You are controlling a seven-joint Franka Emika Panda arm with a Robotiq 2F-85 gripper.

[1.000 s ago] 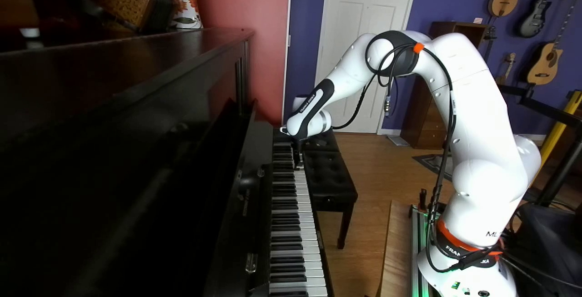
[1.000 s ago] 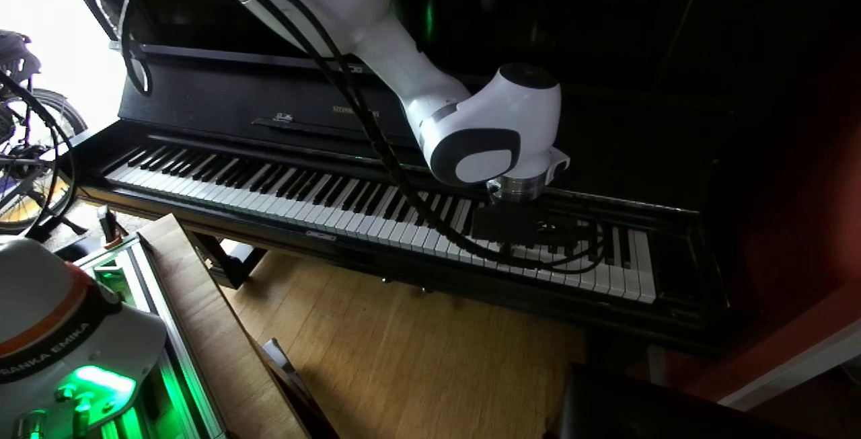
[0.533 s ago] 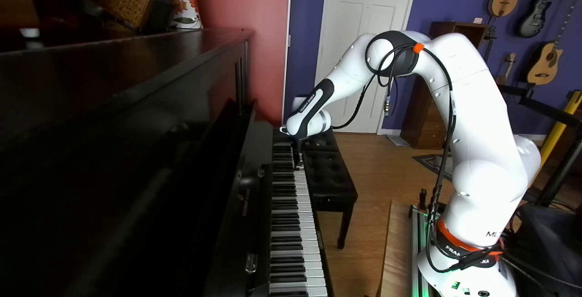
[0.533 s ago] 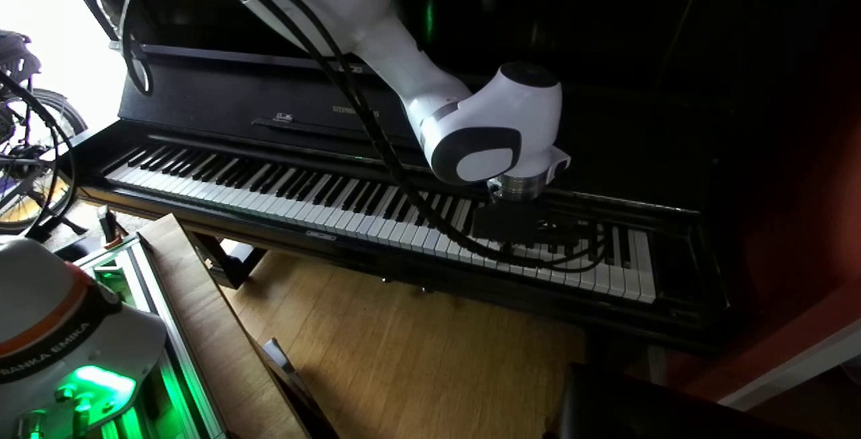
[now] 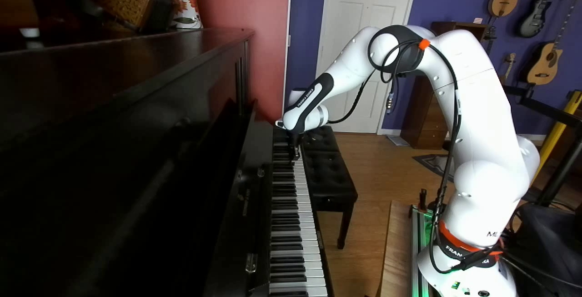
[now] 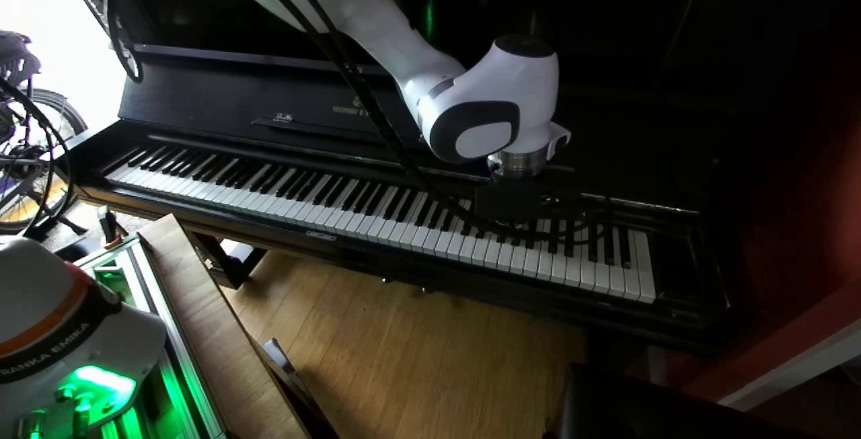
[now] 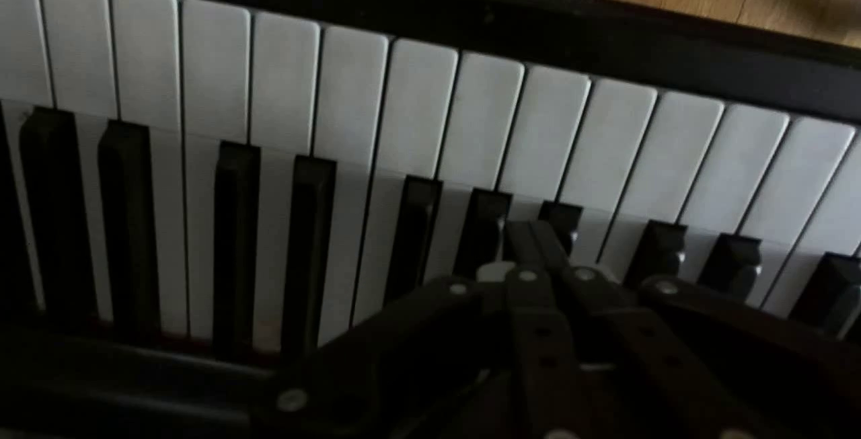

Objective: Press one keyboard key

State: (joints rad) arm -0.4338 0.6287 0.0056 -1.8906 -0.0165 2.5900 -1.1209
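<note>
The keyboard [image 5: 305,231] is a long row of white keys with shorter raised black keys, on a dark upright piano [image 5: 136,115]. It also shows in an exterior view [image 6: 289,205] and across the wrist view [image 7: 350,89]. My gripper [image 7: 536,224] is shut and empty, its two dark fingertips together. In the wrist view they overlap the gap between two black keys [image 7: 484,217] [image 7: 564,217]. In an exterior view the gripper [image 5: 296,155] hangs over the keyboard's far end; the height of the gap is hard to tell. In an exterior view the dark fingertips blend into the keys.
A black padded bench [image 5: 328,178] stands beside the keyboard. The piano's upright front [image 6: 222,93] rises close behind the keys. A dark cable [image 6: 377,120] loops from the arm by the gripper. The arm's base stands on a wooden table [image 5: 394,247].
The arm and gripper have risen from the white keys and shifted back toward the piano front. More of the white keys shows beneath the gripper. Between the two earlier moments the arm barely moved.
</note>
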